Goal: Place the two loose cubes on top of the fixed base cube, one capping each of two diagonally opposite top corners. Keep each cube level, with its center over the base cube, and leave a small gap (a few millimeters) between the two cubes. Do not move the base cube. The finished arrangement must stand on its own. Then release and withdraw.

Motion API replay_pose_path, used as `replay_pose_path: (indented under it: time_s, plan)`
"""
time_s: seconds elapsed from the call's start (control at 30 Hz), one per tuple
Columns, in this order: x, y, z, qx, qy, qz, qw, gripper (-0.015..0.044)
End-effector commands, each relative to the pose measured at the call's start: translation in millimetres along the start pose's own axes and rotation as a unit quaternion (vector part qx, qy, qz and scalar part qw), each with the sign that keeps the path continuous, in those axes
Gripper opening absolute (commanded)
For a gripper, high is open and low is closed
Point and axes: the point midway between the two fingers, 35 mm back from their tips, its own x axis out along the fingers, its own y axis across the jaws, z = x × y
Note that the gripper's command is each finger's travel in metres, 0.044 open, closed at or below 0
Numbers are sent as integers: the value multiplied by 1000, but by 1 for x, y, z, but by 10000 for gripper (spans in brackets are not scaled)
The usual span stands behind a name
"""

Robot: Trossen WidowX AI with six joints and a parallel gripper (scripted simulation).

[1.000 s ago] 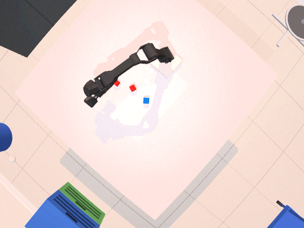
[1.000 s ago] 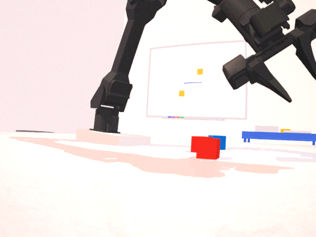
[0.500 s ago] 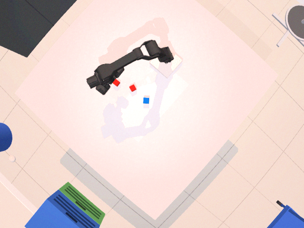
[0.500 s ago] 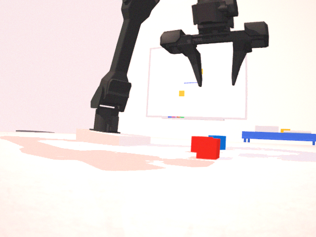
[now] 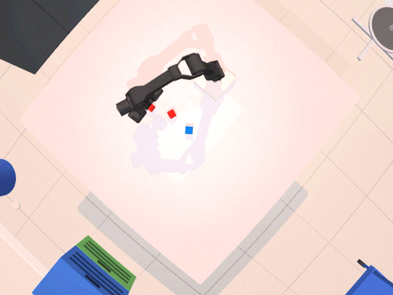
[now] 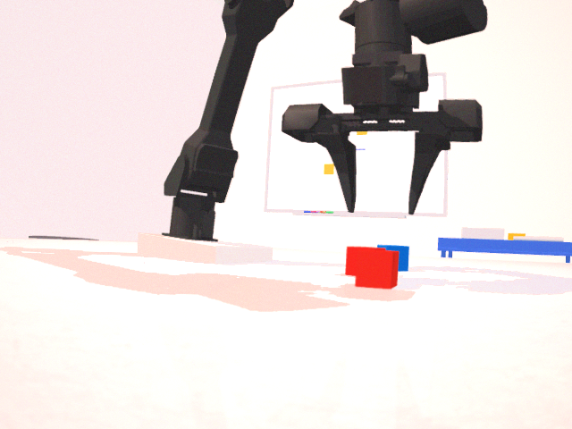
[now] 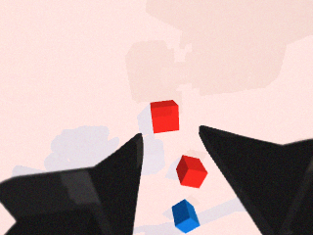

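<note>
whiteboard on wall | blue-and-green box on floor | blue low table behind

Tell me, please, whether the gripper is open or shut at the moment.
Open: the gripper has its fingertips well apart, with only background between them in the exterior view.

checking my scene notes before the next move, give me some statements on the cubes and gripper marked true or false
1. The blue cube has a red cube stacked on it. False: its top is bare.
2. The gripper is open. True.
3. Three cubes are in view, two of them red. True.
4. A red cube is held between the fingertips. False: nothing is held; the fingertips are above the cubes.
5. The whiteboard is behind the gripper in the exterior view. True.
</note>
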Motion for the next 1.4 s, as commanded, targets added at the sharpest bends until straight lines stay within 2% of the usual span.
replay_pose_path:
  time_s: [0.0,1.03,1.23,1.37]
  plan:
    - [6,-1,0,0,-2,1,1000,265]
    - [53,-1,0,0,-2,0,1000,265]
    - [53,-1,0,0,-2,0,1000,107]
    - [52,-1,0,0,-2,0,1000,105]
